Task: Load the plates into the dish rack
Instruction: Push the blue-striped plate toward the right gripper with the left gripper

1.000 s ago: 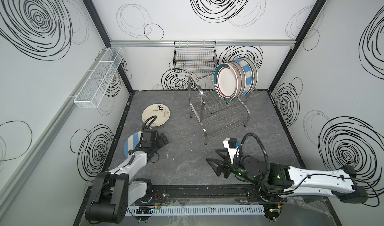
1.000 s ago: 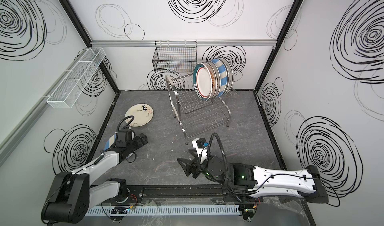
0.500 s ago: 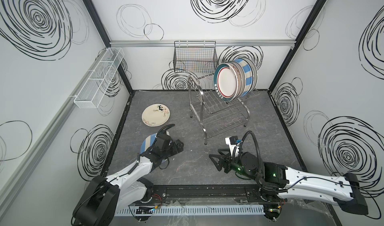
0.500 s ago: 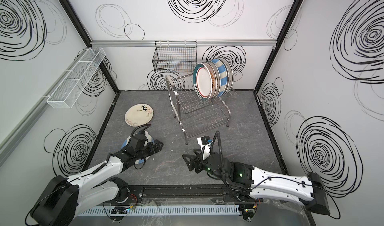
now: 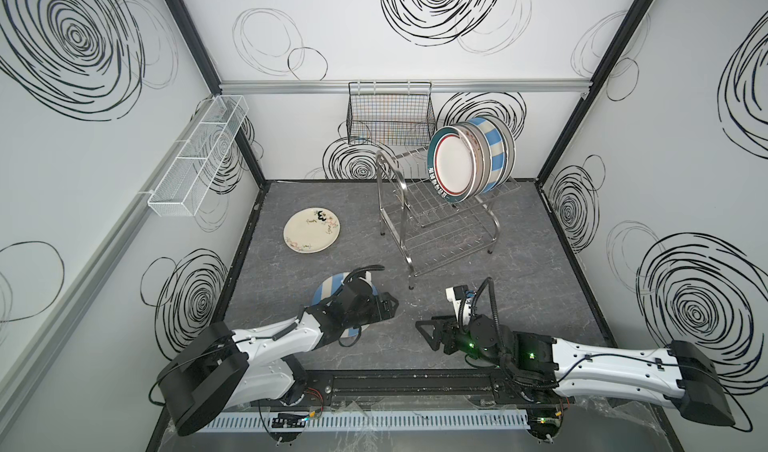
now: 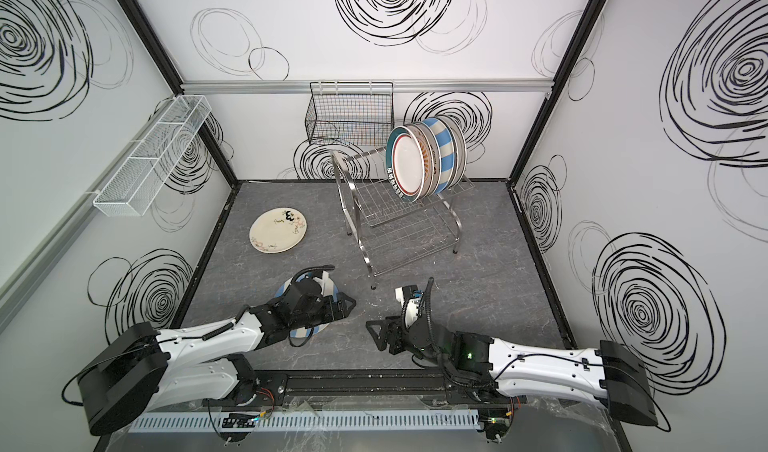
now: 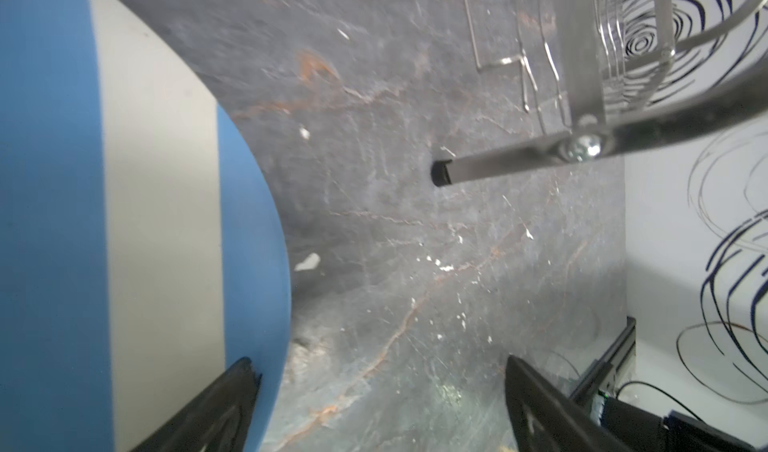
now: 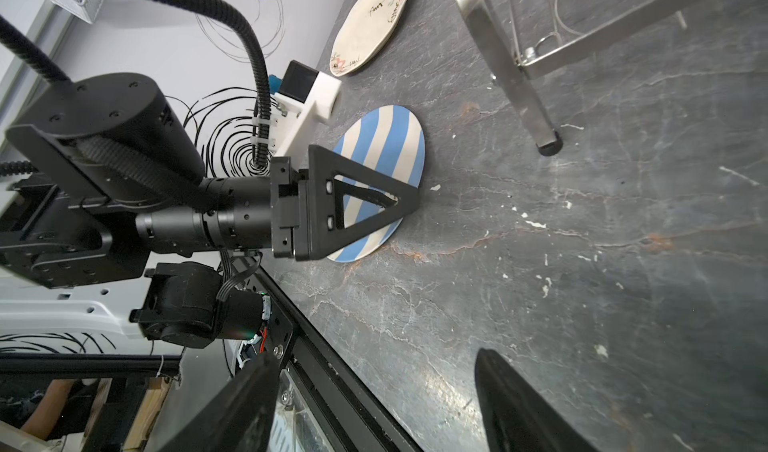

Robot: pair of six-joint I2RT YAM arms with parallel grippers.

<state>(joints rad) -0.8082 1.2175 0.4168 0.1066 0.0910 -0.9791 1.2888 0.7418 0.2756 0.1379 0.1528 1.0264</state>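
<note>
A blue-cream striped plate lies flat on the dark floor near the front. My left gripper hangs over it, open. In the left wrist view its fingers stand wide apart: one is over the plate's blue rim, and bare floor fills the gap. My right gripper is open and empty, low over the floor, facing the left one. A cream flowered plate lies farther back. Several plates stand in the dish rack.
A black wire basket hangs on the back wall and a white mesh tray on the left wall. The rack's front leg stands close to both grippers. A black rail borders the floor's front edge.
My left arm has swung from the left wall towards the middle, and the striped plate has shifted right across the floor with it. The right gripper has come down.
</note>
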